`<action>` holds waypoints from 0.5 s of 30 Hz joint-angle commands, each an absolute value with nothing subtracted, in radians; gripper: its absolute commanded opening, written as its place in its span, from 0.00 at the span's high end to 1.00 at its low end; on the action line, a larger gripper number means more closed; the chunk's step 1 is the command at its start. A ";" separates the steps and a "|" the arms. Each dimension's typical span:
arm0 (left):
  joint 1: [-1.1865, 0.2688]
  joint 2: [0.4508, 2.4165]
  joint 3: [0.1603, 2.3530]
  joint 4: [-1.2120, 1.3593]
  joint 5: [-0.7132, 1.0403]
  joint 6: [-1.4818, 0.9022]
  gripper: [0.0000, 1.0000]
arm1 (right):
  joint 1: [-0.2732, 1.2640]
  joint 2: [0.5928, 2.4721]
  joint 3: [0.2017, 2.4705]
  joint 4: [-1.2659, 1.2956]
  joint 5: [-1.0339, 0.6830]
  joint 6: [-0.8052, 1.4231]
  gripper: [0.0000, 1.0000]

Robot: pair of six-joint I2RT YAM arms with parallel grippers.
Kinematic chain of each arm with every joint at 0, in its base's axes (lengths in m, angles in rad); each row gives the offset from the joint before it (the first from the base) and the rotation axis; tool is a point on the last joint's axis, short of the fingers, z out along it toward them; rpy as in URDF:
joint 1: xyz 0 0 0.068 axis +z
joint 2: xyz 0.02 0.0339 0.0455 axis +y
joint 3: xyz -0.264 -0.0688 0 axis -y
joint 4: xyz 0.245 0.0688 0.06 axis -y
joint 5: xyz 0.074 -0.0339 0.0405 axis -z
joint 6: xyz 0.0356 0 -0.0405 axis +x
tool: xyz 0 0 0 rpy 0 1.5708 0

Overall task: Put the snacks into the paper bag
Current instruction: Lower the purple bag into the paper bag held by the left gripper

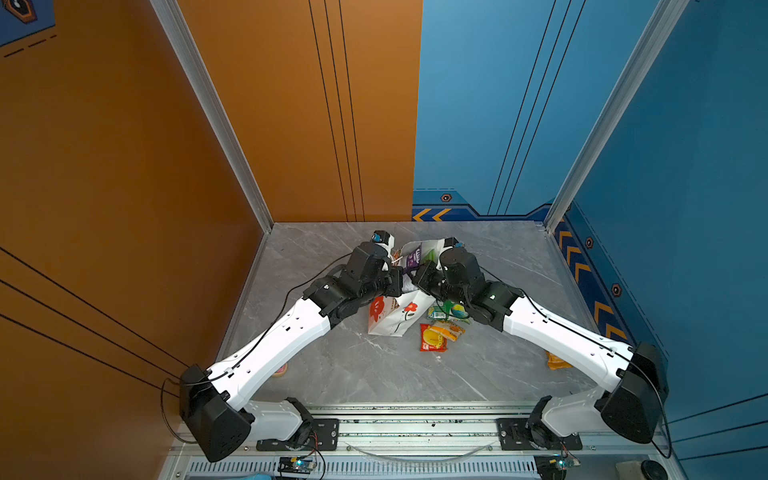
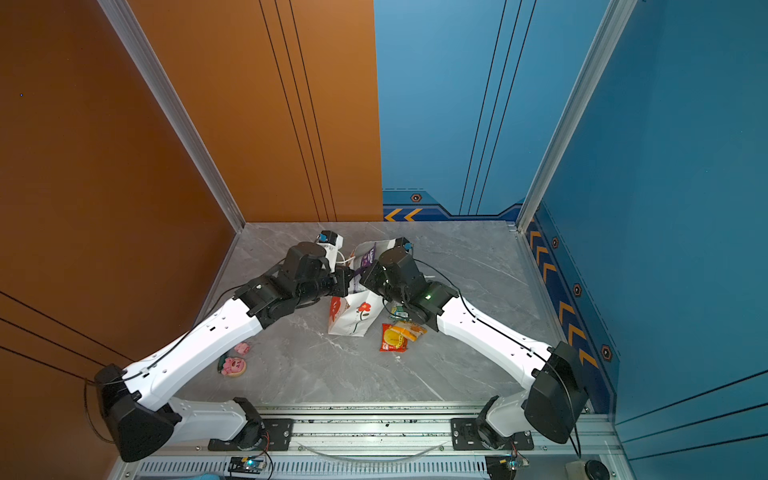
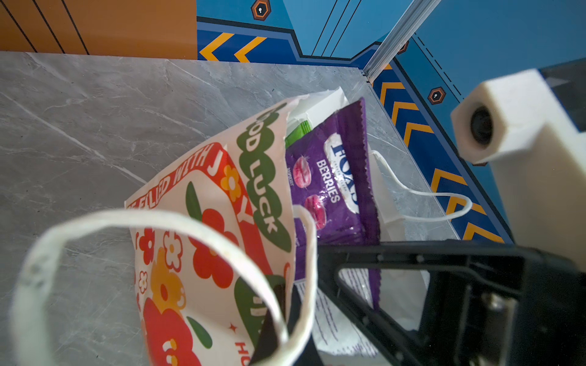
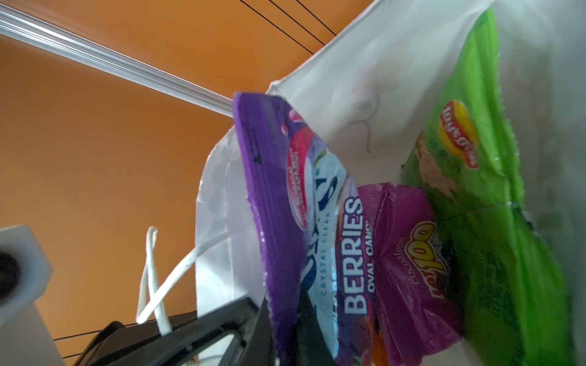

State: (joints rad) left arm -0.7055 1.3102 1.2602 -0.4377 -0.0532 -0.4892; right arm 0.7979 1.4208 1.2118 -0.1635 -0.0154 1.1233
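With the left gripper (image 3: 280, 326) clamped on the rim of the tall white flower-printed paper bag (image 1: 395, 318) at mid-table and the right gripper (image 4: 282, 329) closed on the purple foil berries packet (image 4: 320, 221) half inside it, a sideways pull may topple the light bag.

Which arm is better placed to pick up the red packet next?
Right. The red packet lies right of the bag, near the right arm; the left gripper is shut on the bag's edge.
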 commanded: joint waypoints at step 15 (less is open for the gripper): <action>-0.674 1.223 1.224 -0.250 0.057 -0.528 1.00 | 0.793 1.303 1.166 -0.123 -0.089 1.055 1.00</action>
State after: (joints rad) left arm -0.6807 1.2537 1.2209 -0.3840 -0.0040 -0.5129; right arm 0.7921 1.2892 1.1809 -0.1867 -0.0574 1.0767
